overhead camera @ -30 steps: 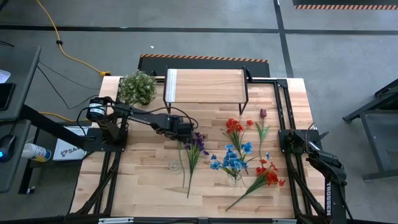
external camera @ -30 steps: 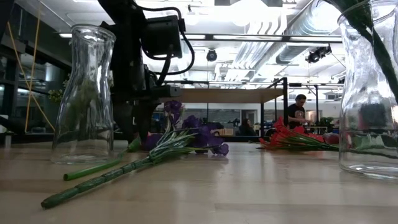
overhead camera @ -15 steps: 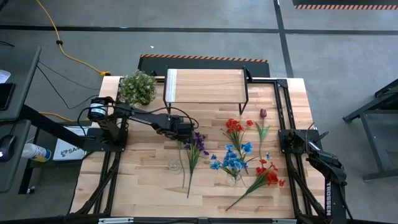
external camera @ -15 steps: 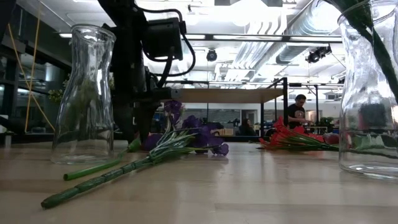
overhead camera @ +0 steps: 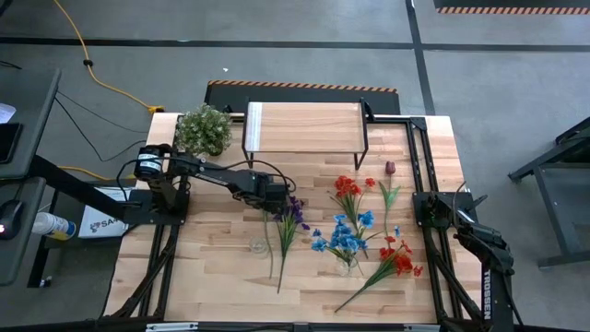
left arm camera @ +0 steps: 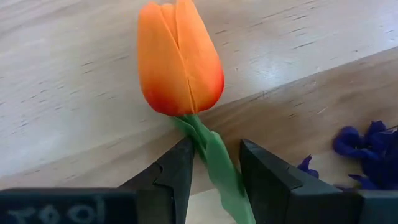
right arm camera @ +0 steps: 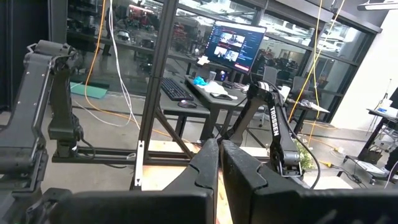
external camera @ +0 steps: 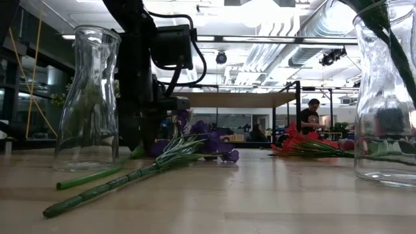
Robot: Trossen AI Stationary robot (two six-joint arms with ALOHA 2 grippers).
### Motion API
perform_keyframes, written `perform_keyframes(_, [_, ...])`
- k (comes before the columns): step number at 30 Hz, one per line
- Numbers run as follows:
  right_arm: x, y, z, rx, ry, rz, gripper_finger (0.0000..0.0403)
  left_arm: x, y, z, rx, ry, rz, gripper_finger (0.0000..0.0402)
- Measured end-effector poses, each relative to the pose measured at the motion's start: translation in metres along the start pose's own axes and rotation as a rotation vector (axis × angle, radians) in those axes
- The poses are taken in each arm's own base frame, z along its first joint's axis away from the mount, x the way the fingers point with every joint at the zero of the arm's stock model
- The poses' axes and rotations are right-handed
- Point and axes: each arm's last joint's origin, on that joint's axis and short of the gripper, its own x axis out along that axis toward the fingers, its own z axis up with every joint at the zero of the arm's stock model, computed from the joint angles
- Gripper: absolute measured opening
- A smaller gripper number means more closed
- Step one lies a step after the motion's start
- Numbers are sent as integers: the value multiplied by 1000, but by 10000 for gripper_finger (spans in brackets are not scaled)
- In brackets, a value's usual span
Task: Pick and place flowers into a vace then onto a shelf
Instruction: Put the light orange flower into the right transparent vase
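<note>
- My left gripper [left arm camera: 211, 180] sits at centre-left of the high view, low over the tabletop [overhead camera: 221, 277], with the green stem of the orange tulip [left arm camera: 180, 59] running between its two fingers just under the bloom.
- The fingers stand close on either side of that stem, and I judge them not yet clenched on it; gripping near the head should keep the bloom from swinging when I lift.
- The purple flowers [overhead camera: 293, 214] lie touching my gripper's lower-right side in the high view, their stems trailing toward the bottom of the frame, so I must lift without dragging them.
- An empty glass vase [external camera: 88, 97] stands at the left of the low view, just beside my arm; it looks like the nearest place for this stem.
- A second vase [external camera: 387, 97] at the right edge of the low view already has dark stems in it.
- Red [overhead camera: 348, 187] and blue [overhead camera: 343, 235] flowers lie right of centre in the high view, and a dark red tulip [overhead camera: 389, 170] lies above them.
- The shelf [overhead camera: 304, 127] stands at top centre, its plank bare, beside the potted plant [overhead camera: 203, 129].
- My right gripper [right arm camera: 219, 163] waits clenched on nothing at the right edge of the high view.
</note>
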Motion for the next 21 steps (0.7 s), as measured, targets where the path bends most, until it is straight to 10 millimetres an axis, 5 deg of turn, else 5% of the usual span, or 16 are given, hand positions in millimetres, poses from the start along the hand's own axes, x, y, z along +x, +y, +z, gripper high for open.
perform_keyframes(14, [0,0,0,17,0,0,12,-6,-1,2,-3,-16,27,33])
perform_keyframes(21, [0,0,0,19,0,1,12,-19,-9,8,6,-71,43,34])
